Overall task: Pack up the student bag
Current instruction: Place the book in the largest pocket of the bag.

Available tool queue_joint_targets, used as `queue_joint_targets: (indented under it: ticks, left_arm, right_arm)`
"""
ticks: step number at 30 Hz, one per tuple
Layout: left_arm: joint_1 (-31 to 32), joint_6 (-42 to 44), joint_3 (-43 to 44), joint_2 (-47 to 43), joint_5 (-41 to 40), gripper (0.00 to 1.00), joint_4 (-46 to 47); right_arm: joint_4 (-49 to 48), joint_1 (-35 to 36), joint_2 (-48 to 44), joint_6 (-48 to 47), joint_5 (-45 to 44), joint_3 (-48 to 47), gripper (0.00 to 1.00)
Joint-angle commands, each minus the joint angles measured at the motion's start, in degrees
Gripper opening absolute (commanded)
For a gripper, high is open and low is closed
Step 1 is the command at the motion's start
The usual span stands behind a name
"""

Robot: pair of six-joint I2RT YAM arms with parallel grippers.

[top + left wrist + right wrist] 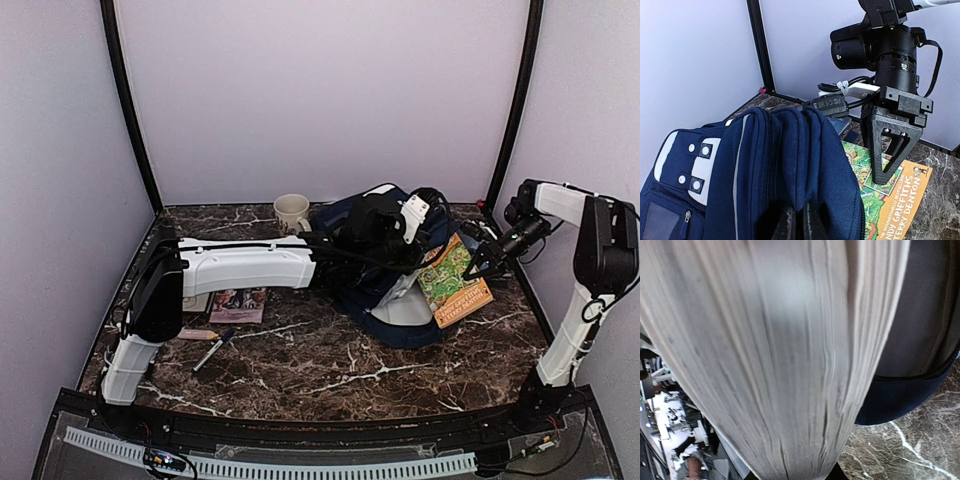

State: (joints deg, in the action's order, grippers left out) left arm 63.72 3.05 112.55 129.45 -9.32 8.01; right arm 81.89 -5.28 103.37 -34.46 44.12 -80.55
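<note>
Your bag [372, 300] lies at the back of the table [350, 370], right of centre, with its mouth facing the right side. In the right wrist view the inside looks dark, and you cannot tell what is in it. Your left gripper [799, 222] has its jaws pressed together on a fold of the bag's navy fabric at the top edge. Your right gripper [480, 262] is pinching one book [455, 282] with a green and orange cover. The book is tilted against the bag's right side and is outside the bag. One mug [291, 212] stands just left of the bag; you cannot make out its contents. On the left of the table lie one booklet [238, 303], a paler flat item beside it half hidden by your left arm, one pen [213, 350], and one small tan piece.
</note>
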Motion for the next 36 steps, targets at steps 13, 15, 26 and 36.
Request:
queue_joint_targets:
  ticks: [13, 15, 26, 36]
  left_arm:
    - [-0.79, -3.36, 2.63, -5.35, -8.83, 0.0, 10.53]
    - [-1.08, -3.71, 2.33, -5.3, -9.54, 0.0, 11.32]
    - [-1.5, -3.07, 2.56, -5.02, -9.97, 0.0, 11.86]
    - [-1.5, -2.33, 4.9, -5.54, -4.22, 0.0, 5.98]
  right_arm:
    - [-9.29, 6.21, 2.89, 14.65, 15.35, 0.52, 0.0]
    - [-6.32, 6.37, 5.59, 12.98, 22.04, 1.44, 0.0]
    - [-12.22, 9.78, 4.01, 18.26, 20.28, 11.85, 0.0]
    - [-0.85, 12.88, 19.85, 2.48, 30.61, -2.05, 0.0]
